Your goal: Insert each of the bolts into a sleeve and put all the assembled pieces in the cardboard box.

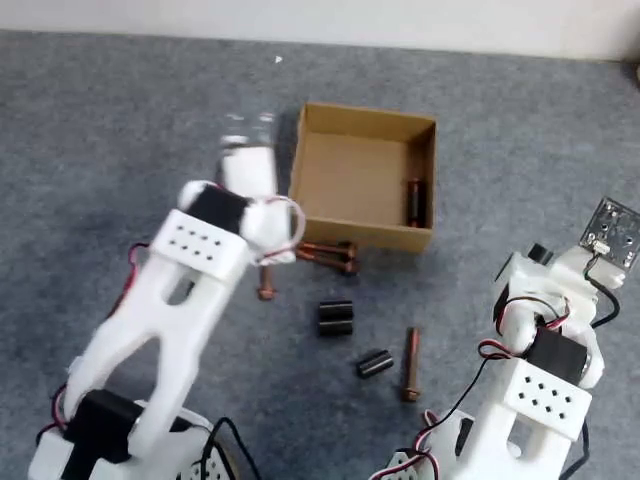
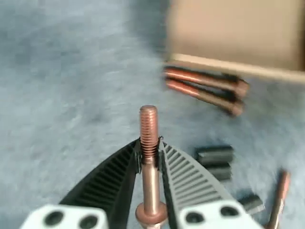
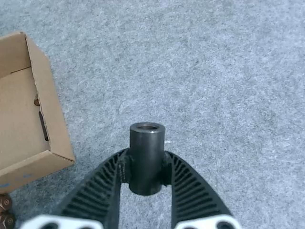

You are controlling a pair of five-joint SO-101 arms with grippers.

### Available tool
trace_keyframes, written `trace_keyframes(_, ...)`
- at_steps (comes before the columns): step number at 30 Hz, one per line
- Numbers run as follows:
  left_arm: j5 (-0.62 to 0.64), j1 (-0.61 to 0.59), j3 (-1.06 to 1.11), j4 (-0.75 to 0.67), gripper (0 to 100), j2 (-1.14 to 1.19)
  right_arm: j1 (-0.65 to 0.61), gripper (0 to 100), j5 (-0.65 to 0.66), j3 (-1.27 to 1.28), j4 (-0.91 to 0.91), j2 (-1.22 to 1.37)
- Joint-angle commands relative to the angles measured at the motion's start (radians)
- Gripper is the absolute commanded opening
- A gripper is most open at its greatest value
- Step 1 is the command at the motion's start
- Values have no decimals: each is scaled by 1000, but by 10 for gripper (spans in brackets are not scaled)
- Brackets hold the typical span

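My left gripper (image 2: 149,151) is shut on a copper bolt (image 2: 148,121), threaded end pointing away from the wrist. In the high view this gripper (image 1: 266,264) hangs just left of the cardboard box (image 1: 362,232), and the bolt (image 1: 266,287) pokes out below it. My right gripper (image 3: 146,161) is shut on a black sleeve (image 3: 147,138), held with its bore facing the camera, over bare carpet to the right of the box (image 3: 53,138). One assembled piece (image 1: 415,203) lies inside the box by its right wall.
Two bolts (image 1: 328,256) lie side by side against the box's front wall. Two sleeves (image 1: 335,318) sit together mid-table, a third sleeve (image 1: 375,363) and a loose bolt (image 1: 410,365) nearer the arms. Grey carpet covers the table.
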Motion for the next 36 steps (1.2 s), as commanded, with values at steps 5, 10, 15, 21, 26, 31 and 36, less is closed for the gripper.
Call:
trace_keyframes(5,491,-160,166,9,7,-41,4,5,-5,-4,-33,-24)
trace_keyframes(10,545,-268,269,-132,10,-41,-1,5,-6,-4,-33,-24)
trace_keyframes(15,545,-283,331,-178,35,-41,-25,5,-5,-4,-33,-24)
trace_keyframes(21,545,-272,332,-178,110,-44,-25,5,-5,-4,-33,-24)
trace_keyframes(26,543,-272,331,-178,120,-48,-25,5,-5,-4,-33,-24)
trace_keyframes(31,399,-283,302,-173,119,-50,-25,5,-5,-4,-33,-24)
trace_keyframes(36,29,-320,249,-170,119,-50,-25,5,-5,-4,-33,-24)
